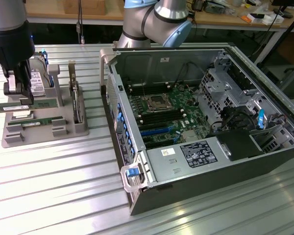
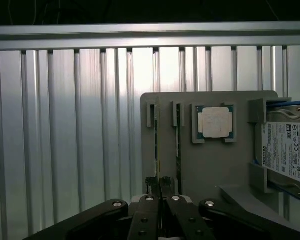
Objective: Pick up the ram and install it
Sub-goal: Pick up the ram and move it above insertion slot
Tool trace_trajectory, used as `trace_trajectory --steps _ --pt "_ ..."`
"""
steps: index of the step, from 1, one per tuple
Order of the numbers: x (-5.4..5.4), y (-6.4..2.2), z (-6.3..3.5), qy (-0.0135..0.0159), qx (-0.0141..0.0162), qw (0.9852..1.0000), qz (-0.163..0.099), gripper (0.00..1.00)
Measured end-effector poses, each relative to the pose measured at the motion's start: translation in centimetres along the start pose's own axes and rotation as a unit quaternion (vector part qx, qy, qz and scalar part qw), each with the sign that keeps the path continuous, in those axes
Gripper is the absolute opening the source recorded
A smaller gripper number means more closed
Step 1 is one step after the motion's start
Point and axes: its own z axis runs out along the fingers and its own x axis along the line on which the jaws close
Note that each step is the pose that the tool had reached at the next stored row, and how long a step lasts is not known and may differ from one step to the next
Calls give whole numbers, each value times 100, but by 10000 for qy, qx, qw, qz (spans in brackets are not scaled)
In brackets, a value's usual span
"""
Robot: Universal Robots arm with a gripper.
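Note:
The ram (image 1: 39, 104) is a long thin green stick with a white label, lying level over the grey parts holder (image 1: 44, 132) at the exterior view's left. My gripper (image 1: 20, 95) reaches down from above and is shut on the stick near its middle. In the wrist view the gripper (image 2: 157, 182) pinches the ram (image 2: 156, 150) edge-on, in line with one of the holder's two narrow slots. Whether the stick is clear of that slot I cannot tell. A second green stick (image 1: 36, 121) lies in the holder's farther slot.
The open computer case (image 1: 137, 196) lies on the ribbed metal table at the exterior view's right, with its motherboard (image 1: 161, 115) exposed. The holder also carries a square silver CPU (image 2: 213, 122) and a silver hard drive (image 2: 285, 150). A second arm's base (image 1: 157, 19) stands behind the case.

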Motion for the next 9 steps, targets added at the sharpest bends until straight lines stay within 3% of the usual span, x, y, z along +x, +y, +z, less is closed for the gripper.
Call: trace_trajectory --steps 9 --pt "-1 5 -95 0 0 10000 0 12"
